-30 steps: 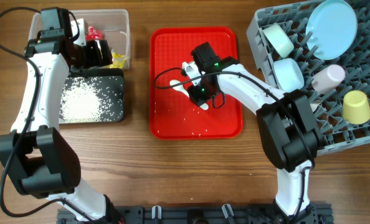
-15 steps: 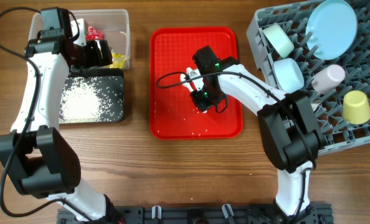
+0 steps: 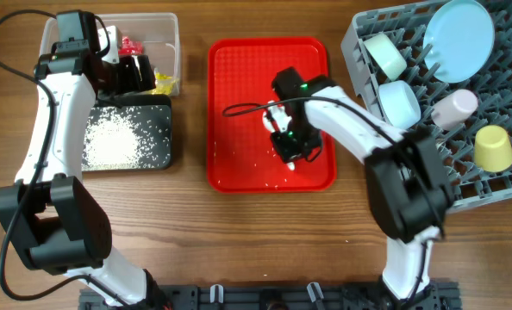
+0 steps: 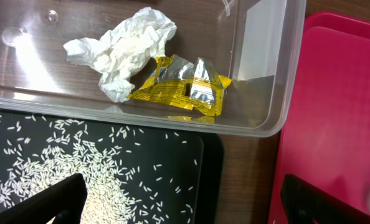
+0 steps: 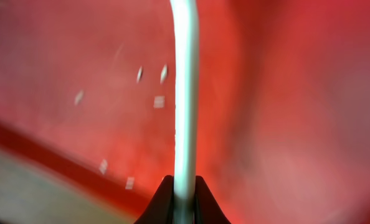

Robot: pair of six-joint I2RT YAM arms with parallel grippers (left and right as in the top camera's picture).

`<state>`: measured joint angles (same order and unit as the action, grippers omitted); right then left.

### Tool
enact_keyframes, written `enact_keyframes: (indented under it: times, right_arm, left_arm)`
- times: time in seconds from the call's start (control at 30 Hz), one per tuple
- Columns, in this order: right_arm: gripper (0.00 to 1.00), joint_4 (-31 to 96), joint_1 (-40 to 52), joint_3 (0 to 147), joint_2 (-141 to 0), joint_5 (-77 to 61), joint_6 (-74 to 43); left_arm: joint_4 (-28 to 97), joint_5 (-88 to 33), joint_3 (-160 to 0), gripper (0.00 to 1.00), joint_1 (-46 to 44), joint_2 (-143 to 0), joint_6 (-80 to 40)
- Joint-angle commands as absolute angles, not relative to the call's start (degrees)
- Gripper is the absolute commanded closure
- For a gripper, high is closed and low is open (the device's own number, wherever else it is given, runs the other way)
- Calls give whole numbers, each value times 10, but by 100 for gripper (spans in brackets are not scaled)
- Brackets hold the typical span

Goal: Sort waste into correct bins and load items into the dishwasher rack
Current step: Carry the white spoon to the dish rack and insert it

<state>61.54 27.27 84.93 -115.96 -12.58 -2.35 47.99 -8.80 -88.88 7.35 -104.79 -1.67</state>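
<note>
Right gripper slid toward the red tray's lower right, pinching a white utensil handle pointing straight ahead; dishwasher rack lay farther right.

left gripper extended forward, jaws wide apart; right gripper pointing down, jaws seemingly pinched shut.

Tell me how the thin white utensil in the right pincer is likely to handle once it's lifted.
The white utensil looks slim and plastic, so probably very light and slightly bendy. The right pincer pinches it with a long stretch sticking out, so it may pivot or slip.
</note>
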Motion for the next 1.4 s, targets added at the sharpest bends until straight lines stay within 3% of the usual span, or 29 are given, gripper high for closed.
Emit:
enact_keyframes:
  times: [0.0,0.2,0.37,0.7,0.93,1.03,1.37]
  right_arm:
    - [95,675,250,879,-1007,-61,-38]
    - [96,819,188,879,-824,38,-108]
    - [95,921,112,869,-751,114,-160]
    - [96,922,-3,830,-806,129,-120]
    - [95,922,-15,809,-839,116,-121]
    - [79,921,-16,809,-850,121,-122]
    - [60,910,-57,809,-850,135,-137]
  left_arm:
    - [479,-89,-893,0,75,-1042,-20]
    - [479,-89,-893,0,75,-1042,-20]
    - [479,-89,-893,0,75,-1042,-20]
    - [479,-89,-893,0,75,-1042,-20]
    - [479,-89,-893,0,75,-1042,-20]
    - [479,-89,-893,0,75,-1042,-20]
    - [479,-89,-893,0,75,-1042,-20]
